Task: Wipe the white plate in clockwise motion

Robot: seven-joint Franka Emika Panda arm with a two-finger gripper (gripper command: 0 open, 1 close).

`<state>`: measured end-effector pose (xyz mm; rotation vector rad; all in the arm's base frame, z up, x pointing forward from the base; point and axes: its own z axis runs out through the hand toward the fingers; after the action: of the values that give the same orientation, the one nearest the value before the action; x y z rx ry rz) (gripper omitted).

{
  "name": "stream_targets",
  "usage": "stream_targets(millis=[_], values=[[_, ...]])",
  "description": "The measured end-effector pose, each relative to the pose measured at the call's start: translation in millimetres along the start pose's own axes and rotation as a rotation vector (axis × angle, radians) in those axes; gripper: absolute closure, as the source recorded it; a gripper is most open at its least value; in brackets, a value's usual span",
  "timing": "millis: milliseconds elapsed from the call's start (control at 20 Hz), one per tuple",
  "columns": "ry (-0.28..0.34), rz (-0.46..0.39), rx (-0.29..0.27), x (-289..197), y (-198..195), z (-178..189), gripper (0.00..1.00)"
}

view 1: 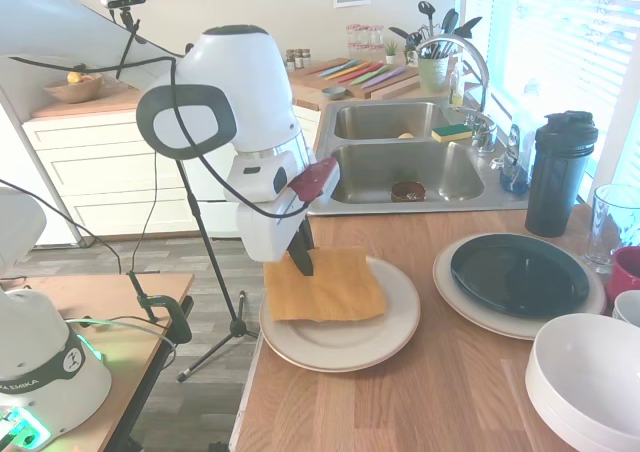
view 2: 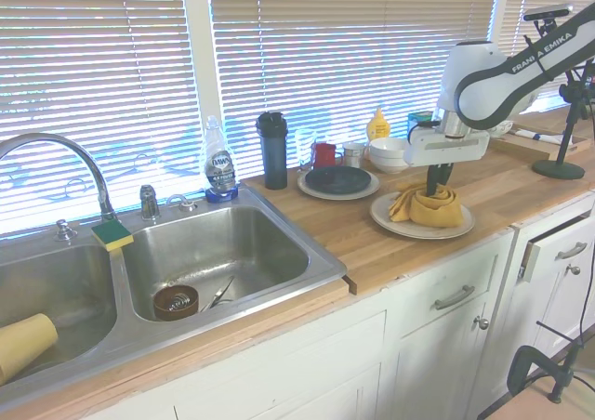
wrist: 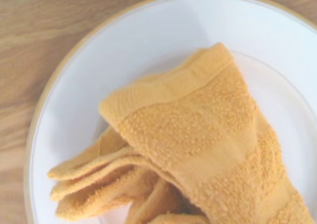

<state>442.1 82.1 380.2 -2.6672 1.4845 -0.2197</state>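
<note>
One white plate (view 1: 340,347) is sitting on the wooden counter (view 1: 440,392) near its front edge, and one mustard-yellow cloth (view 1: 325,284) is lying on it, flat in the first exterior view and bunched into folds in the second. One gripper (view 1: 300,262) is pointing straight down onto the cloth, its dark fingers pressed together and pinching the cloth.

Beside the white plate, one cream plate (view 1: 470,302) is carrying one dark plate (view 1: 518,274). Two deep white bowls (view 1: 590,377) are standing along the counter's window side, one partly cut off by the frame. One dark shaker bottle (view 1: 560,172), one clear glass (view 1: 612,222) and one red cup (view 1: 626,272) are standing along the window side. One dish-soap bottle (view 2: 219,164) is standing behind the sink.

The room is a kitchen: a double steel sink (view 1: 400,157) with a curved faucet (view 1: 470,57) is sitting under slatted blinds (view 2: 325,58), with white cabinets (view 2: 437,318) below the counter. One green-and-yellow sponge (view 1: 452,132) is resting on the sink divider, and a round brown item is lying in one basin.

The cloth is hiding the middle of the white plate, and the fingertips are sinking into the folds, so contact with the plate itself is not showing. The wrist view is slightly blurred, showing only cloth, plate rim and wood.
</note>
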Motion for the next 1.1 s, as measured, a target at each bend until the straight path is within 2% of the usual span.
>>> stream_targets(millis=[650,1100], values=[[0.021,0.006,0.079,22.6,-28.4,28.0,1.0],[0.085,0.036,0.051,63.3,-27.0,37.5,1.0]])
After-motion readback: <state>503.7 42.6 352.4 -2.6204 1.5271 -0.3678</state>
